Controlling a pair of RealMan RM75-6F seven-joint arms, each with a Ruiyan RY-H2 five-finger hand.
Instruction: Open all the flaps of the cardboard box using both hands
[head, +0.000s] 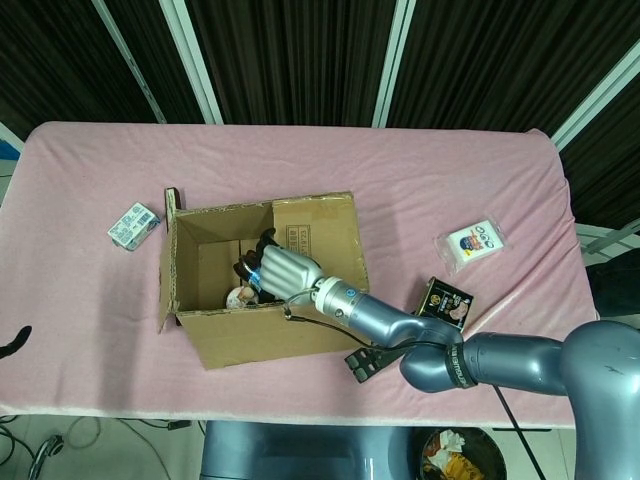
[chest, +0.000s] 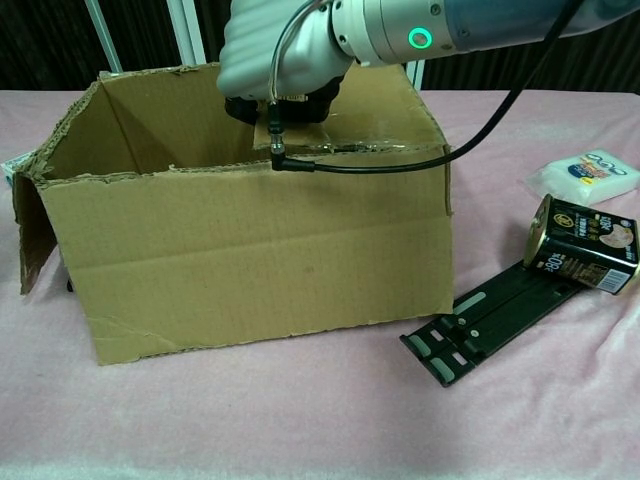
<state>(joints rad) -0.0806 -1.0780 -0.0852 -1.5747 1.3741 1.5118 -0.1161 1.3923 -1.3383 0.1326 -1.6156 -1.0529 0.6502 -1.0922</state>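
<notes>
The cardboard box (head: 255, 338) (chest: 250, 260) stands left of the table's middle with its top mostly uncovered. A printed flap (head: 318, 235) (chest: 385, 115) still lies inward over the box's right part. A side flap (chest: 28, 235) hangs outward at the box's left end. My right hand (head: 285, 268) (chest: 285, 55) reaches down into the opening beside the inner edge of the printed flap. Its dark fingertips (head: 252, 266) point into the box, and they show above the box's front wall in the chest view. Whether they hold the flap is unclear. Of my left hand only a dark fingertip shows, at the left edge of the head view.
A small round item (head: 240, 296) lies inside the box. A small carton (head: 133, 225) sits left of the box. To the right are a white packet (head: 471, 240) (chest: 590, 178), a dark tin (head: 444, 302) (chest: 582, 243) and a flat black bracket (head: 362, 362) (chest: 500, 315).
</notes>
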